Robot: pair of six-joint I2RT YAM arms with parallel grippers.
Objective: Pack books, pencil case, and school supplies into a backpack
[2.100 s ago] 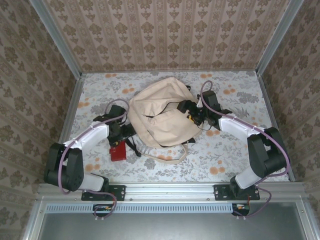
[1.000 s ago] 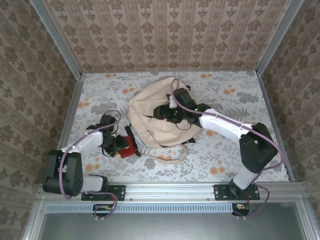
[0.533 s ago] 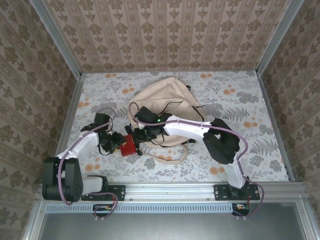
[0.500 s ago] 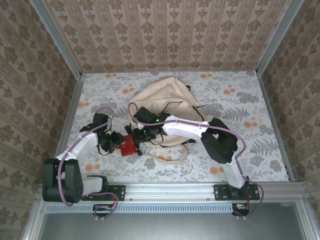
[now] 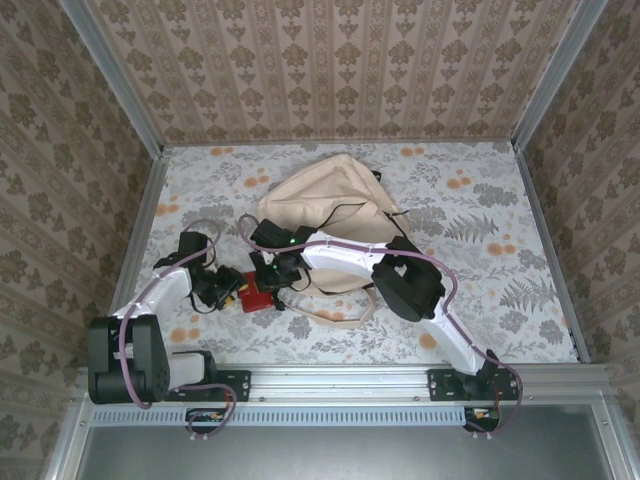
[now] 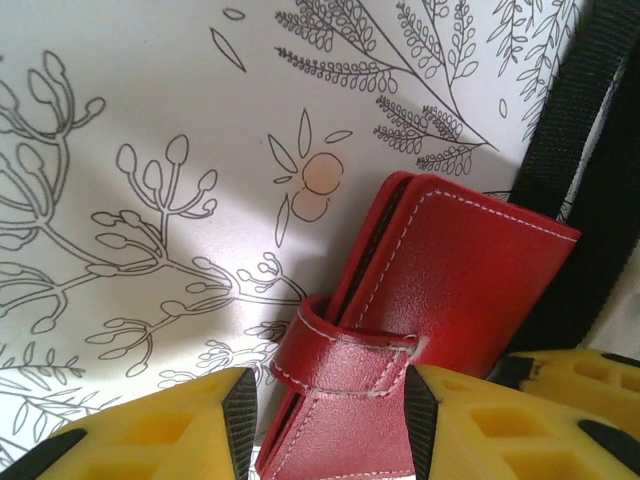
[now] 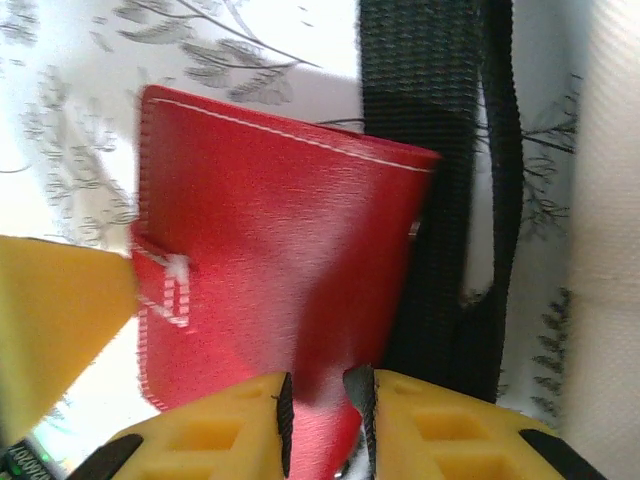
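L pincer (image 6: 325, 428) is part open at the strap end of the red school-supplies item (image 6: 455, 265). R pincer (image 7: 322, 405) is part open over the opposite edge of the same item, approx. at a corner. The item is located over the floral bench (image 5: 480, 285), touching a black strap (image 7: 430, 150), just off the near-left side of the backpack (image 5: 335, 210) and outside it.
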